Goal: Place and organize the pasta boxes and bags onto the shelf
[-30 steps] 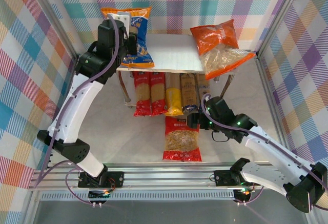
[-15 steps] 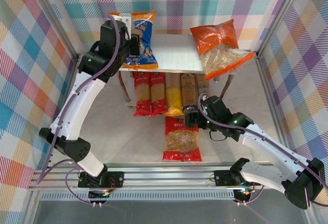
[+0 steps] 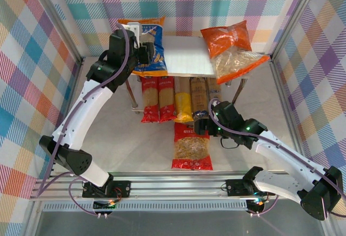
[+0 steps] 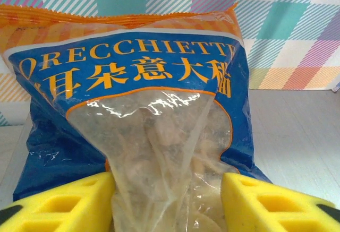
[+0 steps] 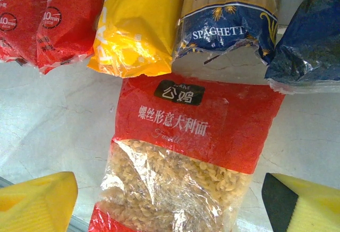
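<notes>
Blue-and-orange bag (image 3: pixel 148 44) and orange bag (image 3: pixel 231 49) lie on the shelf's (image 3: pixel 186 58) top board, with five spaghetti packs (image 3: pixel 175 98) on the tier below. The red bag (image 3: pixel 191 147) waits on the surface (image 3: pixel 135 144). Left hand (image 4: pixel 167 203), stretched to the shelf, lets go of the first bag's near end. Right hand (image 5: pixel 170 200) hovers wide open over the red bag.

Left arm (image 3: pixel 86 106) reaching toward 1 o'clock, left gripper (image 3: pixel 146 49) letting go of blue-and-orange bag (image 4: pixel 133 83). Right arm (image 3: pixel 281 157) bending toward 11 o'clock, right gripper (image 5: pixel 170 200) gaping wide.
</notes>
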